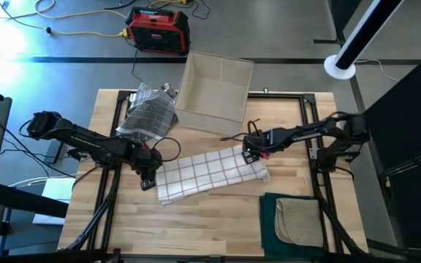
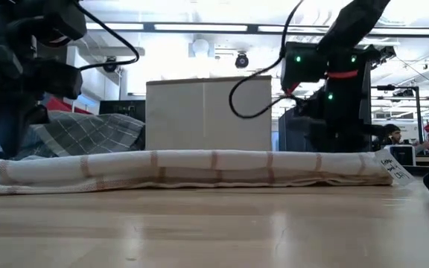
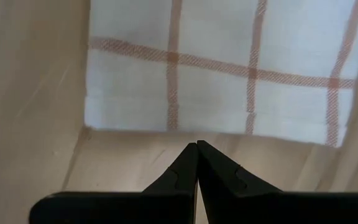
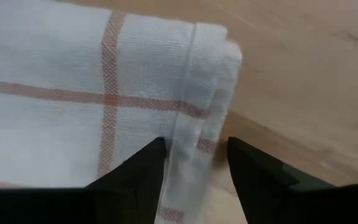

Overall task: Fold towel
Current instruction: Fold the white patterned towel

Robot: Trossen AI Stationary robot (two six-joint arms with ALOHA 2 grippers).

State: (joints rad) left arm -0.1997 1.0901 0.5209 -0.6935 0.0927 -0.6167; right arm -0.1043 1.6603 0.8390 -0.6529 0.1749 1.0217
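Right wrist view: towel [image 4: 104, 93] edge between parted jaws, ungripped.

Cardboard box [image 1: 213, 91], grey checked cloth [image 1: 147, 115], green and beige towels [image 1: 292, 219].

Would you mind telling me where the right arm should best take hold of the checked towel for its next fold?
Grip the checked towel at its short layered edge nearest the right gripper, coming from above. The stacked hems there lie flat on the table, and the open jaws already straddle them.
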